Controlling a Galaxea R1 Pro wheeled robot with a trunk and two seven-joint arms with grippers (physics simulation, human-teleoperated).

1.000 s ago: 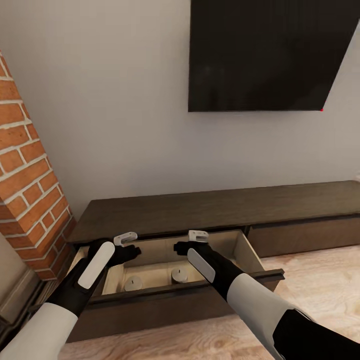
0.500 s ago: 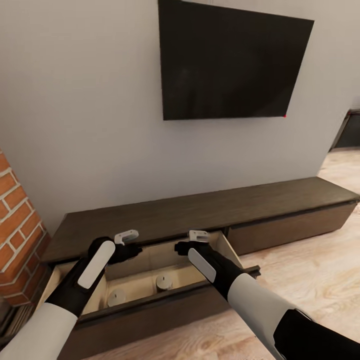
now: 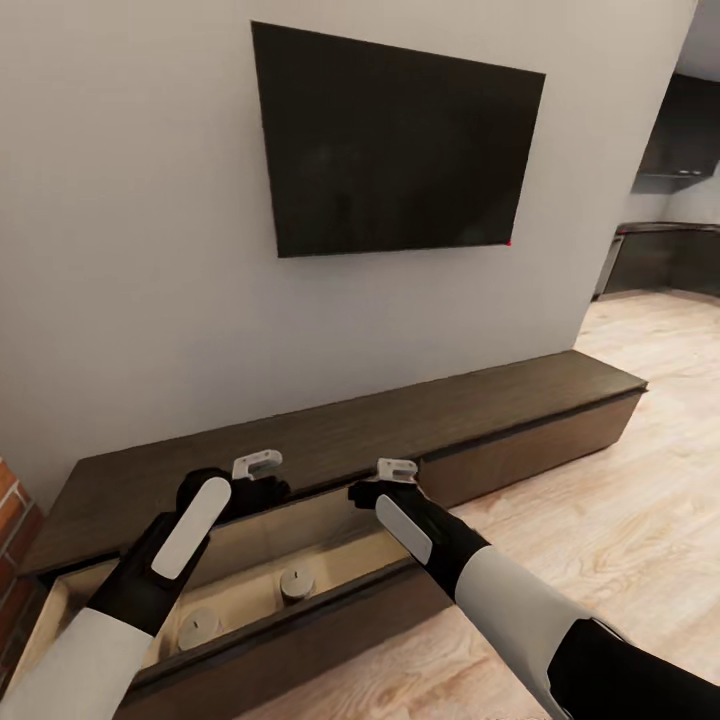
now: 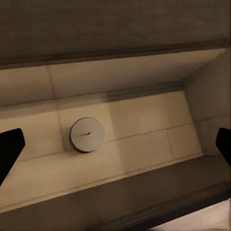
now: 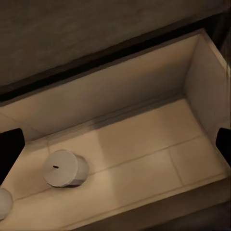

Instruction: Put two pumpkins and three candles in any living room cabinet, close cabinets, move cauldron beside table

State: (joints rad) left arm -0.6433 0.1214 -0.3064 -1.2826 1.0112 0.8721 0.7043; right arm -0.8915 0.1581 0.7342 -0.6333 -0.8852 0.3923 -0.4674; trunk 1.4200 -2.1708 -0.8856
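The long dark brown cabinet (image 3: 420,415) runs along the wall, and its left drawer (image 3: 300,618) is pulled open, showing a pale wood interior. Two grey-white candles (image 3: 296,583) (image 3: 199,627) stand upright on the drawer floor. My left gripper (image 3: 258,468) hovers open above the drawer's back part, and one candle (image 4: 87,134) sits below it between the open fingertips (image 4: 9,147). My right gripper (image 3: 397,470) hangs open over the drawer's right end, to the right of the candles. Both grippers hold nothing. The pumpkins and the cauldron are out of view.
A black TV (image 3: 395,145) hangs on the white wall above the cabinet. A brick column (image 3: 15,520) edges in at the far left. Light wood floor (image 3: 620,520) stretches right toward dark grey kitchen cupboards (image 3: 680,150).
The head view has swung to the right, so the cabinet, drawer and TV sit further left and the brick column has nearly left the picture. Both arms keep their pose over the drawer.
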